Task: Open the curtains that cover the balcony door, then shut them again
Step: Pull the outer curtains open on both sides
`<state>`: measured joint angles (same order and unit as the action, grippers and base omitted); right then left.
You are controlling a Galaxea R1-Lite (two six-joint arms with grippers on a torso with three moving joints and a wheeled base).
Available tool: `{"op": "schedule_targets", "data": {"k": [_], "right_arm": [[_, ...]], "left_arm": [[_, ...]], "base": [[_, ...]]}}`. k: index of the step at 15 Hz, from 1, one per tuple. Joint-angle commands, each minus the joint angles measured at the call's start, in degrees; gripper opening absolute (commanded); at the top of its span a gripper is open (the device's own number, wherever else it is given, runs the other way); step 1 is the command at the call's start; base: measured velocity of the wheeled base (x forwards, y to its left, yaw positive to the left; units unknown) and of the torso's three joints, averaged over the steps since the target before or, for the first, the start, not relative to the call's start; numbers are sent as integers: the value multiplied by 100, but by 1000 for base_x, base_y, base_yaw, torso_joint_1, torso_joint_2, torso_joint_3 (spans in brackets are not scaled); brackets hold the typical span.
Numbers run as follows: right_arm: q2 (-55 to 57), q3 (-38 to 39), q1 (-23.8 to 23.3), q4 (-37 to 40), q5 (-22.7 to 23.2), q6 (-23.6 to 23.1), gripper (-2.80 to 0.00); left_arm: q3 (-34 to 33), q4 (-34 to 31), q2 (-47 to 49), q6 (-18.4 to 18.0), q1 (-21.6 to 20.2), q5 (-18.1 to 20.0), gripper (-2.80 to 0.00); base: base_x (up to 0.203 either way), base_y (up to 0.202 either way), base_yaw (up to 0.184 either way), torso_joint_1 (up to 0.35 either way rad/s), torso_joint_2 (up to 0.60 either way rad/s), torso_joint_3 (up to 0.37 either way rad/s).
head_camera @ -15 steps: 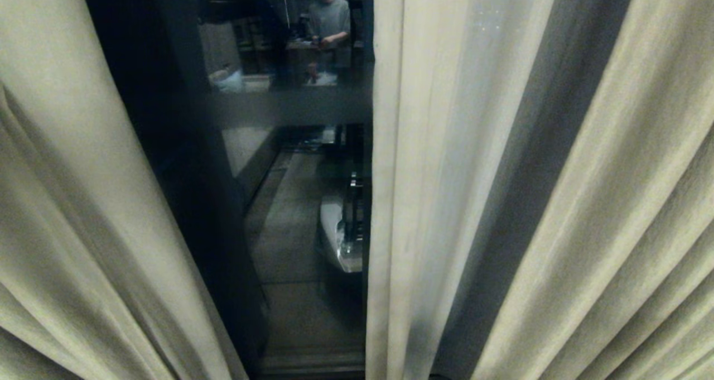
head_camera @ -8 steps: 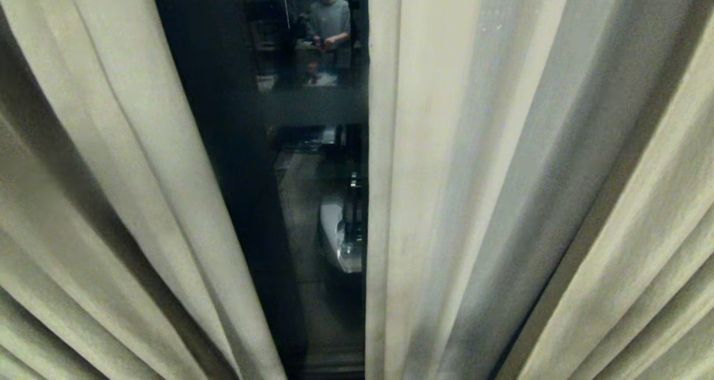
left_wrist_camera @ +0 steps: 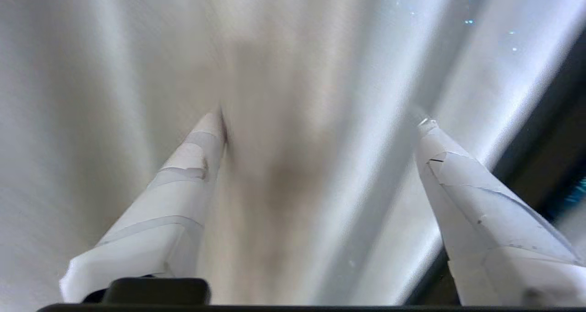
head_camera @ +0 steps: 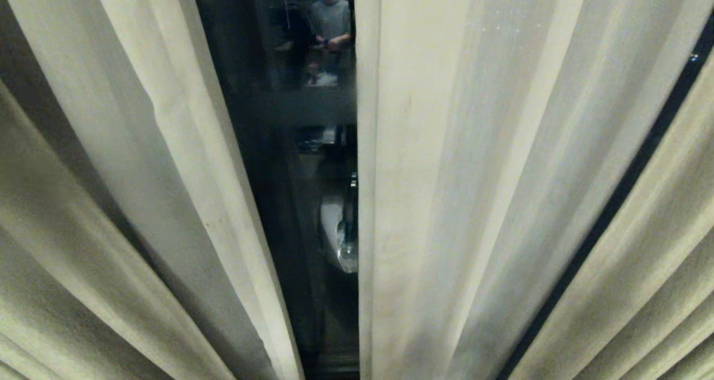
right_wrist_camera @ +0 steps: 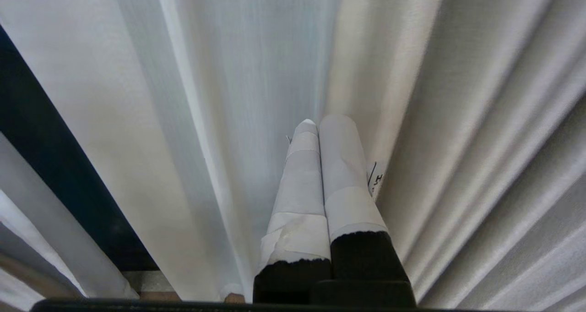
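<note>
Two cream curtains hang before me, the left panel point(head_camera: 139, 173) and the right panel point(head_camera: 446, 173), with a narrow dark gap between their edges. Through the gap shows the balcony door point(head_camera: 290, 145), reflective glass with a grey crossbar. My left gripper point(left_wrist_camera: 320, 122) is open, its white-taped fingers point(left_wrist_camera: 201, 142) spread wide against the curtain fabric point(left_wrist_camera: 293, 51), gripping nothing. Down by the folds of the right panel point(right_wrist_camera: 256, 51), my right gripper point(right_wrist_camera: 318, 119) is shut with nothing in it. Neither gripper shows in the head view.
The glass reflects a person standing in a grey shirt point(head_camera: 331, 28) and a white piece of furniture point(head_camera: 337, 235). A dark strip of door frame point(right_wrist_camera: 46, 156) shows beside the fabric in the right wrist view, and another point(left_wrist_camera: 549, 133) in the left wrist view.
The left panel's edge has swung to the right across the glass, so the dark gap has narrowed to about half. The right panel's edge has shifted slightly left.
</note>
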<state>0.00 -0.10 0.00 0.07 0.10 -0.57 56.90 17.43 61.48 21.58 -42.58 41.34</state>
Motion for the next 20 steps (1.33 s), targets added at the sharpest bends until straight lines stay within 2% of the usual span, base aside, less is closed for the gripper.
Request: {"op": "schedule_targets", "data": {"k": [1,6,7,11,15,20], "right_arm": [[9,1,0,1,8,-4,-280],[9,1,0,1,8,-4,-280],[9,1,0,1,8,-4,-280],[9,1,0,1,2,-4,-280],[9,1,0,1,8,-4,-280],[9,1,0,1,7,-4,-280]], "left_arm": [[-254,-143,-692,13,56,24,0],[-730,-846,-1740,-3,91,46,0],[-803,-980,-1909,-10,92,48,-280],[-991,-1278,-2294,-22,85,210,-280],[-1363,-1294,-2546,-43,83,225,-280],[-2274,-1294,-3106,-210,57,226,-280]], "base": [[0,0,0,0,0,0],[0,0,0,0,0,0],[0,0,0,0,0,0],[0,0,0,0,0,0],[0,0,0,0,0,0],[0,0,0,0,0,0]]}}
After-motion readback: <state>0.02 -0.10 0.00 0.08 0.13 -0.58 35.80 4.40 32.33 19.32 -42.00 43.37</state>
